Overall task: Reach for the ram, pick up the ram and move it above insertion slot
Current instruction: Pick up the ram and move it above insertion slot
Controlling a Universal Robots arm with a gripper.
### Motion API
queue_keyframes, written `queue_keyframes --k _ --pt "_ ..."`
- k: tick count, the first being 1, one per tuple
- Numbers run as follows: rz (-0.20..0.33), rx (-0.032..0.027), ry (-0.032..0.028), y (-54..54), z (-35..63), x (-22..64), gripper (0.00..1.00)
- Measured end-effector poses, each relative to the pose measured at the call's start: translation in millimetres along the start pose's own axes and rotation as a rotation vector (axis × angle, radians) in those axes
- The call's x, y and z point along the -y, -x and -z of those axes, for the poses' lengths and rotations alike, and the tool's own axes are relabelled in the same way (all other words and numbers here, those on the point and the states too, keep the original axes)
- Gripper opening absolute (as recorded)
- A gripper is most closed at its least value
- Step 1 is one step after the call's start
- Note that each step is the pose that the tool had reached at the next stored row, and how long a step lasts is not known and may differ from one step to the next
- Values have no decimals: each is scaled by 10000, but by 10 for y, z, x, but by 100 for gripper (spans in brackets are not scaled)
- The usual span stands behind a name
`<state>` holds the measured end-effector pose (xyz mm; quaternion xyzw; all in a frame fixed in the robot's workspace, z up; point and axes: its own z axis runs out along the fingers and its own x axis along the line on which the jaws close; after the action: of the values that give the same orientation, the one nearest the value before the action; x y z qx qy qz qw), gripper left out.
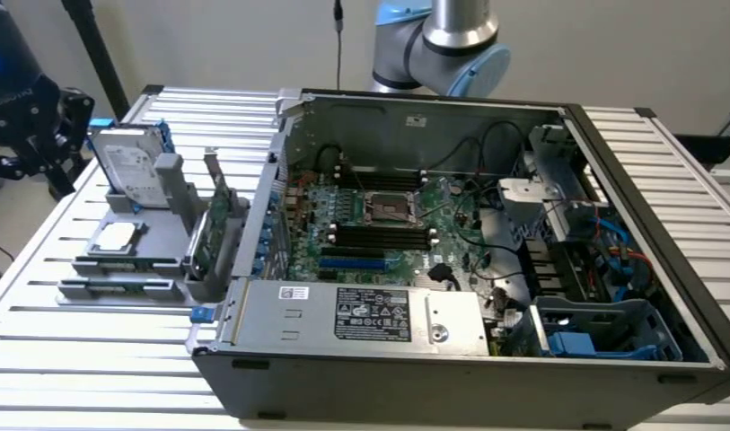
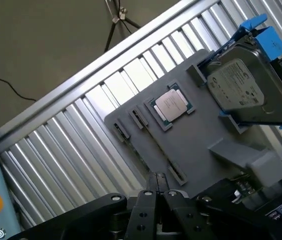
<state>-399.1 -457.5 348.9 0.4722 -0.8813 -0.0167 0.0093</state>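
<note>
At the near-left of the tabletop (image 1: 89, 359), the ram (image 1: 125, 264) stands on its long edge in the near end of a grey holder tray (image 1: 161, 224), just left of the open computer case (image 1: 461, 382). Its long axis runs left to right, roughly in line with the tabletop's near edge. As far as I can judge, it also lines up with the black insertion slots (image 1: 382, 238) on the board inside the case.

Just beyond the ram lies a processor chip (image 1: 113, 235). An expansion card (image 1: 218, 220) stands on the tray's right side, and a hard drive (image 1: 131, 166) is upright at the far end. The arm (image 1: 461, 36) rises at the far side of the case.

In the wrist view the jaws are drawn together with nothing between them, well apart from the tray, so the ram is untouched.

The risks, in my judgement:
- Closed jaws coming down would strike the ram's thin top edge rather than straddle it.
- A grip off its middle would let the stick tilt.
- The expansion card close by leaves little room for sideways error.
</note>
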Motion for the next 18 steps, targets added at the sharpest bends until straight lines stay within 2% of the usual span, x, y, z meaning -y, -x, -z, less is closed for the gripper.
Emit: queue_keyframes --k 18 --pt "3273 -125 -2 0 -20 1 11"
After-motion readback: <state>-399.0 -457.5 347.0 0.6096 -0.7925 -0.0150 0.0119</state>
